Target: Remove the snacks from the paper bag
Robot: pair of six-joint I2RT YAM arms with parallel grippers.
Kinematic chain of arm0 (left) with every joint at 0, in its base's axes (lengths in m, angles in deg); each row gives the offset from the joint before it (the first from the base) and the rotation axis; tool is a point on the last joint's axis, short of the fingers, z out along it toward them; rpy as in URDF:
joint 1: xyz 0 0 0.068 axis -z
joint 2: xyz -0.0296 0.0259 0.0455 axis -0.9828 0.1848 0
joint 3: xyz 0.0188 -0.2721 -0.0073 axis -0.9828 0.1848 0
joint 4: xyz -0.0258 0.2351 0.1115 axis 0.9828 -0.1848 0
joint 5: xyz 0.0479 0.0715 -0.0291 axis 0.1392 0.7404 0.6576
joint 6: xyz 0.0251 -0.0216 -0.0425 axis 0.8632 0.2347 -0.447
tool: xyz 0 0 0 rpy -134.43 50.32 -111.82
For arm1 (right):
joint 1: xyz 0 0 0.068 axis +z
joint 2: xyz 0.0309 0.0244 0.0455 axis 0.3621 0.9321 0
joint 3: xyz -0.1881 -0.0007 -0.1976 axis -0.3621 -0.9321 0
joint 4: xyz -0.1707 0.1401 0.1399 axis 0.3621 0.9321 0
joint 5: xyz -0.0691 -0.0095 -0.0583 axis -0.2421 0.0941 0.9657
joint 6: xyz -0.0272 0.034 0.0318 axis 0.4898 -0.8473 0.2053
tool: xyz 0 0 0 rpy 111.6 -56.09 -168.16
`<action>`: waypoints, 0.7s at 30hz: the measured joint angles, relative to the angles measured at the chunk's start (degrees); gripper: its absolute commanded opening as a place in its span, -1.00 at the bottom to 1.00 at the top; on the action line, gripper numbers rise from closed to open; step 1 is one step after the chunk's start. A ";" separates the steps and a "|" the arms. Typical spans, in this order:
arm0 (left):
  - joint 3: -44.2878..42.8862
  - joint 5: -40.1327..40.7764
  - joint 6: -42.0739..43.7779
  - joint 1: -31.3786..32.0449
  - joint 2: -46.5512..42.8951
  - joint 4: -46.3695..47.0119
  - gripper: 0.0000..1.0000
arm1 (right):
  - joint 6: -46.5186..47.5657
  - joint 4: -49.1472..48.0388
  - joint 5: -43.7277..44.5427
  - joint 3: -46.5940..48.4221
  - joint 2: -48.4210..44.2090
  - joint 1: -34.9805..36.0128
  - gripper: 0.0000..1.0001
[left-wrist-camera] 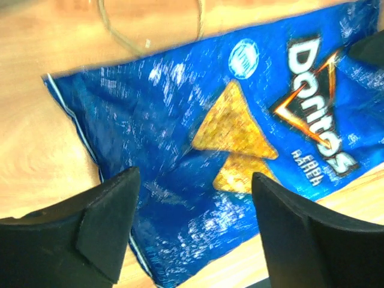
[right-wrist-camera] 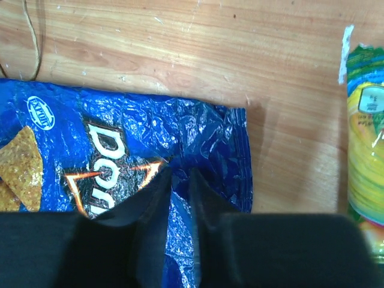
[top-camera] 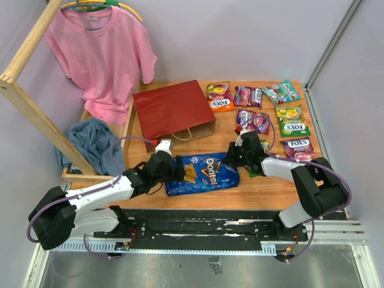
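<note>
The blue Doritos bag [top-camera: 204, 173] lies flat on the wooden table in front of the dark red paper bag [top-camera: 173, 108], which lies on its side with its opening and loop handles toward me. My left gripper [top-camera: 174, 170] is open over the Doritos bag's left end [left-wrist-camera: 180, 138], fingers [left-wrist-camera: 108, 222] either side of it. My right gripper [top-camera: 231, 159] is shut, pinching a fold at the bag's right end [right-wrist-camera: 204, 132]. Several Fox's packets lie at the right: orange [top-camera: 220, 96], purple [top-camera: 248, 96], green [top-camera: 281, 92], yellow-green [top-camera: 292, 120].
A pink T-shirt [top-camera: 99, 54] hangs on a wooden rack [top-camera: 36, 114] at the back left, with a blue-grey cloth [top-camera: 93, 141] below it. Two more purple Fox's packets [top-camera: 253, 120] [top-camera: 298, 148] lie near my right arm. A yellow-green packet [right-wrist-camera: 366, 150] shows in the right wrist view.
</note>
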 measured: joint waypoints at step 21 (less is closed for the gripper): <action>-43.78 22.25 29.77 4.90 21.90 -25.31 0.97 | 2.64 8.39 -1.84 5.42 -8.00 0.00 0.13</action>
